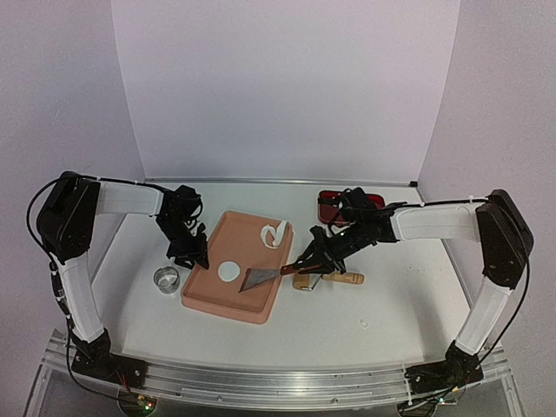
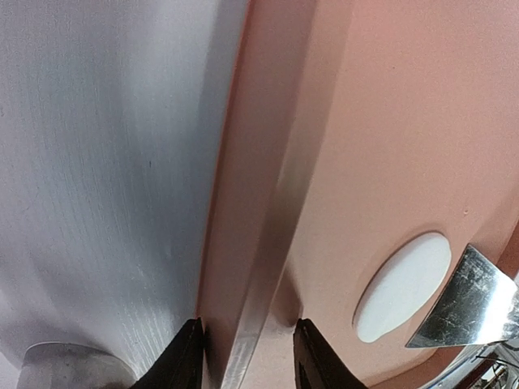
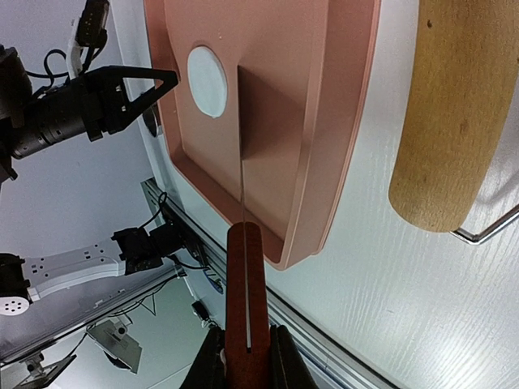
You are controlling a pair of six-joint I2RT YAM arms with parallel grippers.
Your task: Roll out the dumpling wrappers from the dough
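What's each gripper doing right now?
Left gripper: astride the tray rim; grip cannot be told.
Right gripper: closed on the scraper handle.

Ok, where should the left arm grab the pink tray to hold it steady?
Grip the tray by its raised left rim, from above, one finger inside and one outside. That rim is a thin upright lip, narrow enough to pinch; the floor is flat and offers no hold. The left gripper straddles it.
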